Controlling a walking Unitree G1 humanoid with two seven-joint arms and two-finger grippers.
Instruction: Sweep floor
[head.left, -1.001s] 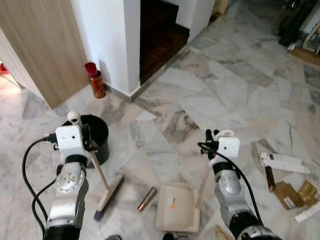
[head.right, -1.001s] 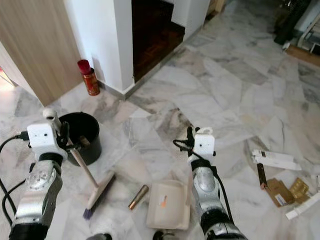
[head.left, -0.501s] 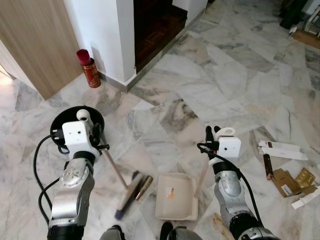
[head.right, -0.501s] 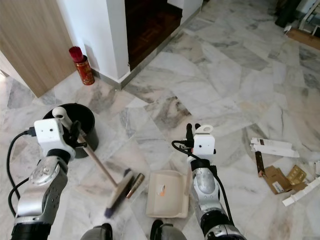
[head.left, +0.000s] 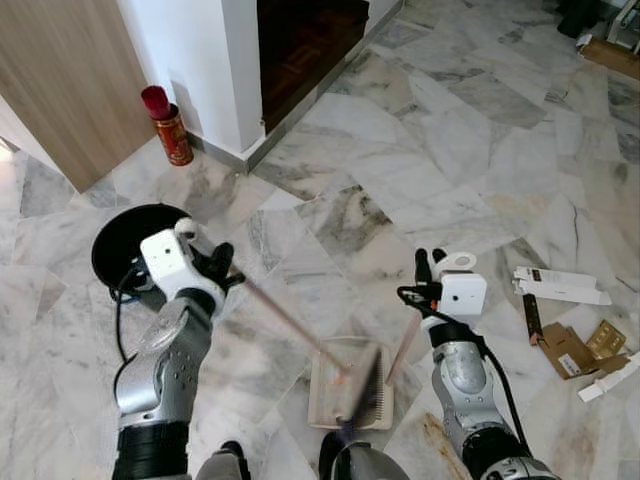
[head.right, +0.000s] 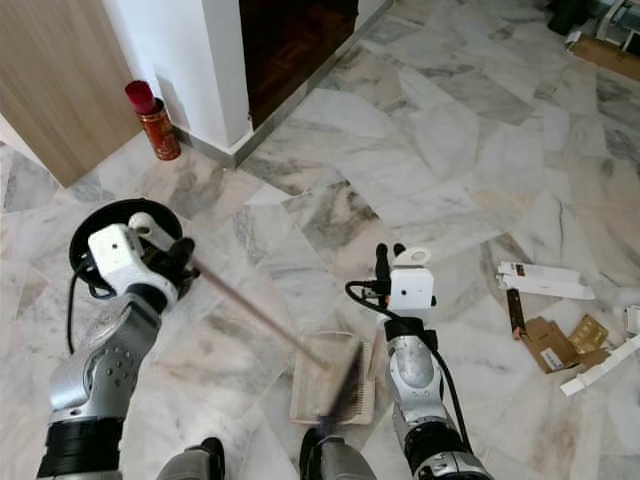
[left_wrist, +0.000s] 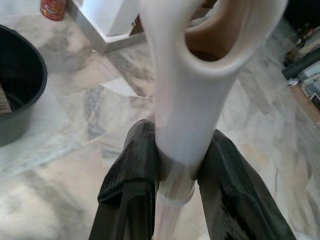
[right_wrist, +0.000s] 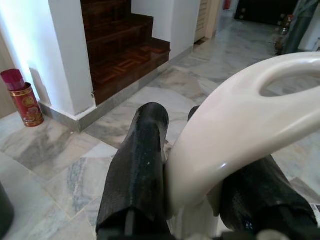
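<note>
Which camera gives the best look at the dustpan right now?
The left eye view: the dustpan lies whole on the floor, brush blurred over it. The right eye view matches. The right wrist view shows its white handle loop.

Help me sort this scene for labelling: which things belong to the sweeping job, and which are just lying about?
In use:
left gripper shut on the broom
right gripper shut on the dustpan handle
black bin

Lying about:
red canister by the wall
cardboard scraps
white box
</note>
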